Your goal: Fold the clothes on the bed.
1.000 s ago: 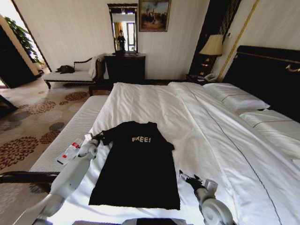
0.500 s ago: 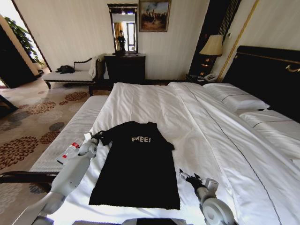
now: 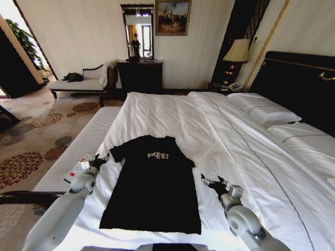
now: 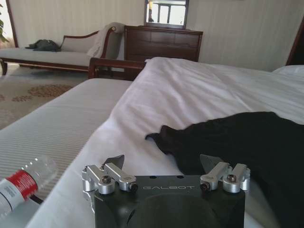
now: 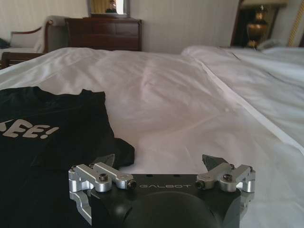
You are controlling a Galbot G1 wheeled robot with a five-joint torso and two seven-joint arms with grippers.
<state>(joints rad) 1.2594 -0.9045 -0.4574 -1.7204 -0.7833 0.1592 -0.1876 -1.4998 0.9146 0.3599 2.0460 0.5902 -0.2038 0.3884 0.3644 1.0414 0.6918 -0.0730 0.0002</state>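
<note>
A black T-shirt (image 3: 153,183) printed with "FREE!" is laid flat near the foot edge of the bed (image 3: 220,141), on the white sheet, toward the bed's left side as seen from the head view; its collar points toward the far edge and its hem toward the near edge.

The left arm is stretched forward and low along the bed's left edge, with the left gripper (image 3: 98,160) set just beside the shirt's left sleeve. In the left wrist view the left gripper (image 4: 164,164) is seen with its fingers spread wide, nothing between them, and the sleeve's tip lying on the sheet just ahead of it. A clear plastic bottle (image 4: 21,184) with a red label is seen beside the arm, over the striped bench (image 3: 73,157) that runs along the bed's left edge.

The right arm is reached forward on the other side, its forearm low over the sheet. The right gripper (image 3: 212,183) is held just beside the shirt's right edge, near the sleeve. In the right wrist view the right gripper (image 5: 159,161) is likewise seen spread wide and empty, one finger close to the shirt's right sleeve.
</note>
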